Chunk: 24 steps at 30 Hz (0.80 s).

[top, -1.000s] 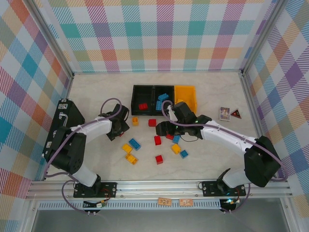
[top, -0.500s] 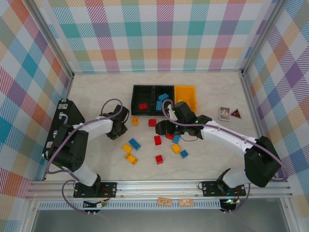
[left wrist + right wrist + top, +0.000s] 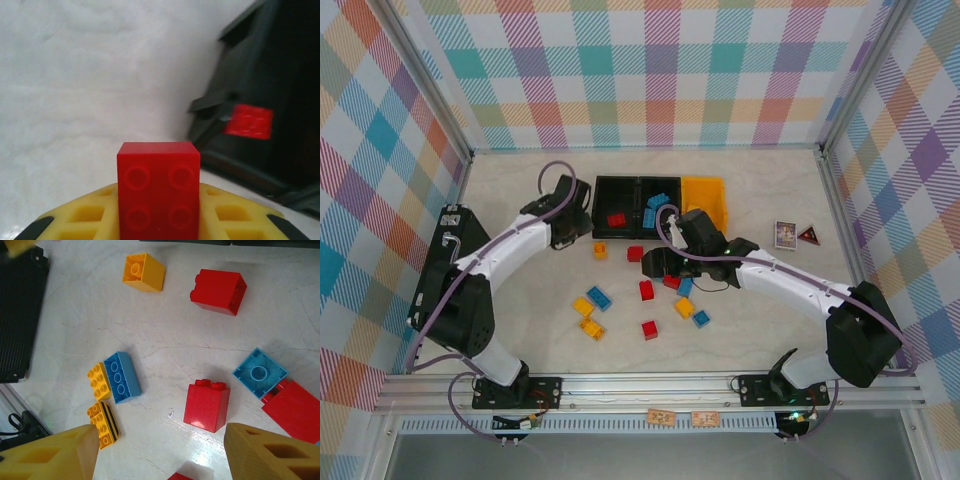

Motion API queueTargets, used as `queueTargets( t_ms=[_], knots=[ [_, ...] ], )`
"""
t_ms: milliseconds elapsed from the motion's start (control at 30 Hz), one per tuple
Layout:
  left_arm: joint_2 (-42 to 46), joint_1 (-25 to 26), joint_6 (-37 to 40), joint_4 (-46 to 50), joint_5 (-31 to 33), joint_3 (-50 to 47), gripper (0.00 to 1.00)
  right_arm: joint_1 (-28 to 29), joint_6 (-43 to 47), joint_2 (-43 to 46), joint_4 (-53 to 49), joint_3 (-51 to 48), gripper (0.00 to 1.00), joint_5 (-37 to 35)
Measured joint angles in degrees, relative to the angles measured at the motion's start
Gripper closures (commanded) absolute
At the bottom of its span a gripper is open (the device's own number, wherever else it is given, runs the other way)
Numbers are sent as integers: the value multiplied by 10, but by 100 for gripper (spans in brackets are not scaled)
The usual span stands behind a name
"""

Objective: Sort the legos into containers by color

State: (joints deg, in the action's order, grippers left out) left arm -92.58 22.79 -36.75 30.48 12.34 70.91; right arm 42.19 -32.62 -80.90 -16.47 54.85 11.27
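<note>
So the big change in the last second: your left hand point(image 3: 572, 214) snapped shut on a red brick point(image 3: 158, 192) and swung up from the middle-left of the worktop point(image 3: 620, 350) toward the upper centre of the overhead view, and it's now right at the left end of the containers point(image 3: 660, 181). In the left wrist view the brick sits square between the yellow fingers point(image 3: 227, 220), studs facing the camera, and the left black bin point(image 3: 601, 190) is just off to the right of the frame with another red brick point(image 3: 248, 121) already inside. That looks like the right bin for red, so I'd say you're basically at the drop-off; just get fully over the rim before letting go, since the hand looks to be beside it rather than above it. Your right hand point(image 3: 160, 452) hasn't budged: jaws apart, nothing in them, hovering over the loose pile in the centre, with a red brick point(image 3: 206, 407) and a blue one point(image 3: 121, 377) below it. There are plenty of legos left on the worktop, so you're nowhere near done.
</note>
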Motion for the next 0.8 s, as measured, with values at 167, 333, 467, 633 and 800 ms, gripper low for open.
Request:
queueTargets(
  t_ms=[167,333,467,633,800],
  knots=[
    [-68,10,35,18,-23,107,70,0,-4,9,-1,-6,32,-14],
    [-151,22,57,47,-43,192,70,0,-12,22,-8,-9,31,-41],
    [-214,35,69,69,-53,256,69,-2,-12,26,-16,-9,31,-69],
    [-264,38,77,92,-59,315,69,-2,-12,27,-16,-9,30,-88],
    [-289,38,79,105,-56,343,66,-2,-12,27,-16,-9,30,-92]
  ],
)
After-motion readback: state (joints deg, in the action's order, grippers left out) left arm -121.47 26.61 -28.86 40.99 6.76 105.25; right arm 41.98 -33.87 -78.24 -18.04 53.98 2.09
